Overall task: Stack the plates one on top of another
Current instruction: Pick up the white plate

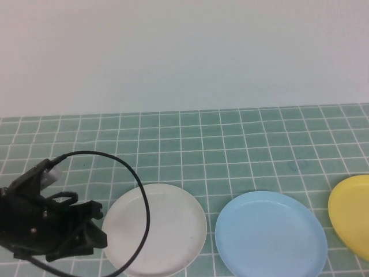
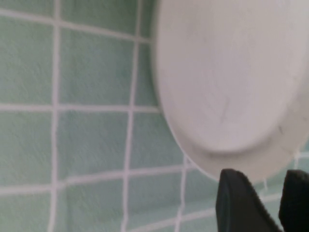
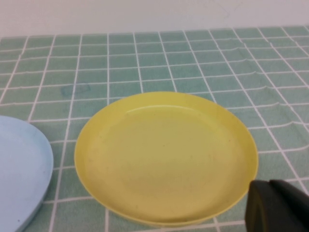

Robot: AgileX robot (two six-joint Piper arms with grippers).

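Observation:
Three plates lie on the green tiled mat: a white plate (image 1: 158,228) at the front left, a blue plate (image 1: 271,235) to its right, and a yellow plate (image 1: 351,214) cut by the right edge. My left gripper (image 1: 98,225) is open and empty, well above the table near the white plate's left rim. In the left wrist view the white plate (image 2: 231,77) fills much of the frame's right half and my left gripper's fingertips show by its lower edge. My right gripper (image 3: 277,208) is shut and empty beside the yellow plate (image 3: 164,154); it is out of the high view.
A black cable (image 1: 135,179) loops from the left arm over the white plate's left side. The blue plate's edge (image 3: 24,169) shows in the right wrist view. The green mat (image 1: 230,138) runs back to a pale wall.

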